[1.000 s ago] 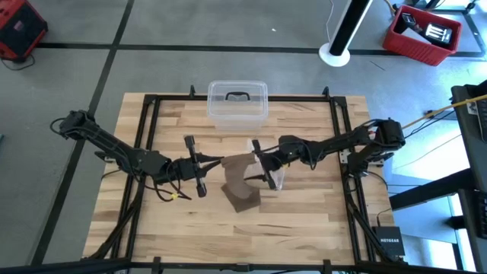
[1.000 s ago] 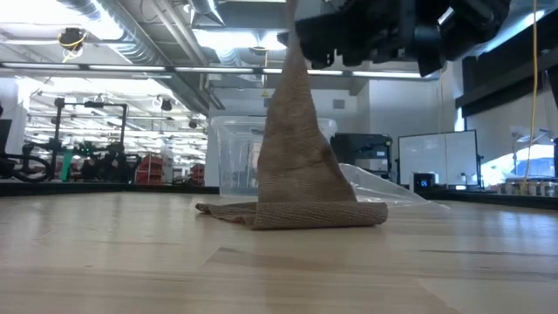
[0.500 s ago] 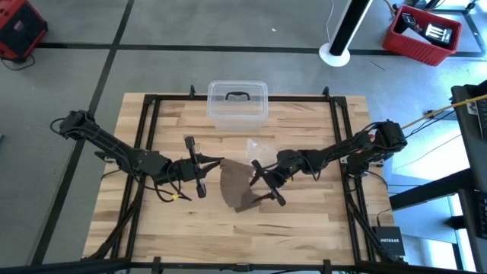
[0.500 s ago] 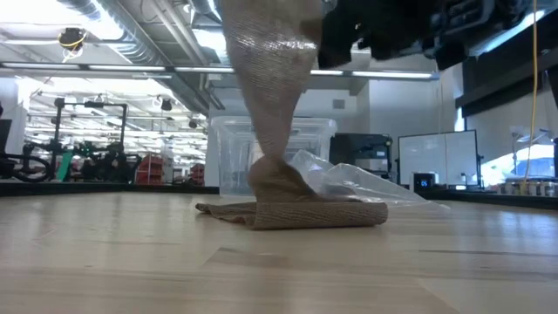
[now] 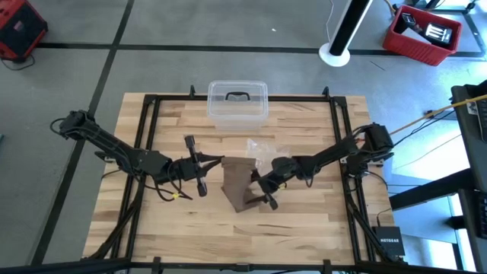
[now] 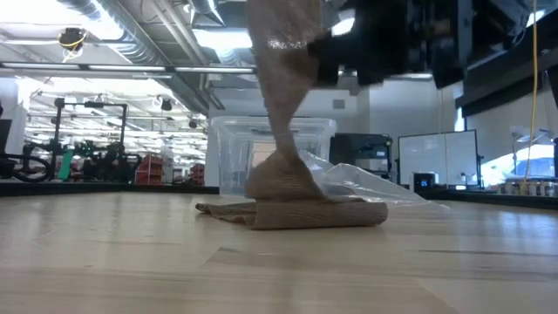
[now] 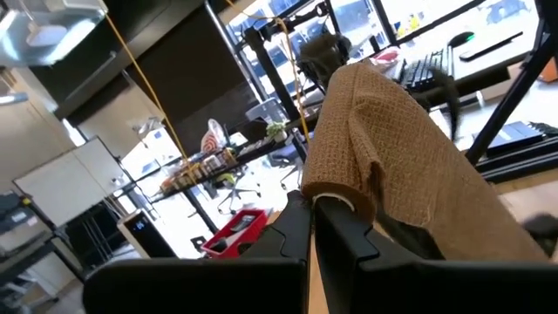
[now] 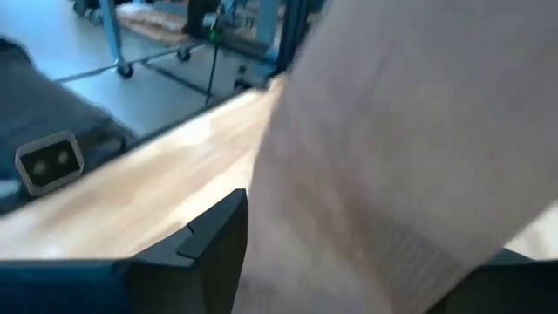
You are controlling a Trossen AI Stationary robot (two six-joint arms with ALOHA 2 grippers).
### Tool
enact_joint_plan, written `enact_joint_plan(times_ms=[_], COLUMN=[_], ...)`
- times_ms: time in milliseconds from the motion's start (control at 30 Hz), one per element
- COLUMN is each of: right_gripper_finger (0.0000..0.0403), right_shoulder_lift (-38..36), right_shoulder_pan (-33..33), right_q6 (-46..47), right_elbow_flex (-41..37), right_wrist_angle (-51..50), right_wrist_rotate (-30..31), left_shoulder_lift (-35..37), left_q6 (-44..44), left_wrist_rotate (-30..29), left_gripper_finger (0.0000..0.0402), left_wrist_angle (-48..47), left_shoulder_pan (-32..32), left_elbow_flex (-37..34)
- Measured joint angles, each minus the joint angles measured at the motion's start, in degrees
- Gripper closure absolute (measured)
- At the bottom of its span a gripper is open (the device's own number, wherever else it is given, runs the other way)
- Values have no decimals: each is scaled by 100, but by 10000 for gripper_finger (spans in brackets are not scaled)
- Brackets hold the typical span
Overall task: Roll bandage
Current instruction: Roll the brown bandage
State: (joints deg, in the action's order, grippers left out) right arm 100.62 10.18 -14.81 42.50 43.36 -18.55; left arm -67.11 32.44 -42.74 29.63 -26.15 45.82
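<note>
While lifted: bandage (image 5: 239, 183) hangs from the left end effector, lower end folded on the worktop (image 5: 319, 221).
Right end effector: closing on the bandage.
Left end effector (image 5: 196, 167): clamped on the bandage's upper end.
Technique: keep tension even, edges aligned.

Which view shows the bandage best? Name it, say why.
The low view: the bandage shows all but its top, its folded end flat on the table, the rest rising. The high view shows only its outline. The left wrist view sees draped fabric; the right wrist view only a blur.
</note>
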Motion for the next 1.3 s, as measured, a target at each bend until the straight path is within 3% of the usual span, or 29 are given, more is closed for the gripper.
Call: enact_joint_plan(times_ms=[133, 333, 400, 500, 667, 800, 967, 1167, 1300], right_gripper_finger=[205, 359, 390, 380, 389, 397, 384, 371, 329], right_shoulder_lift=[179, 4, -210, -759, -1846, -2291, -2278, -2039, -1785], right_shoulder_pan=[9, 41, 73, 127, 266, 361, 373, 366, 359], right_q6=[84, 427, 290, 254, 232, 883, 1371, 1629, 1776], right_elbow_flex=[0, 310, 424, 625, 1180, 1919, 2563, 2485, 2270], right_wrist_angle=[8, -42, -393, -1142, -2731, -3791, -4253, -4720, -4830], right_wrist_rotate=[113, 99, 130, 541, 1377, 1288, 916, 1910, 1963], left_shoulder_lift=[0, 4, 17, 51, 195, 343, 368, 367, 365], left_q6=[84, 82, 103, 124, 1058, 1898, 2380, 2403, 2468], left_wrist_rotate=[15, 0, -144, -555, -1334, -1658, -1503, -1359, -1446], left_gripper_finger=[401, 401, 401, 401, 401, 401, 401, 401, 401], left_wrist_angle=[170, 168, 123, 80, 70, 113, 115, 90, 93], left_shoulder_pan=[0, -1, -2, -70, -208, -145, -129, -109, -66], left_elbow_flex=[0, -2, 17, 177, 551, 877, 1378, 1499, 1499])
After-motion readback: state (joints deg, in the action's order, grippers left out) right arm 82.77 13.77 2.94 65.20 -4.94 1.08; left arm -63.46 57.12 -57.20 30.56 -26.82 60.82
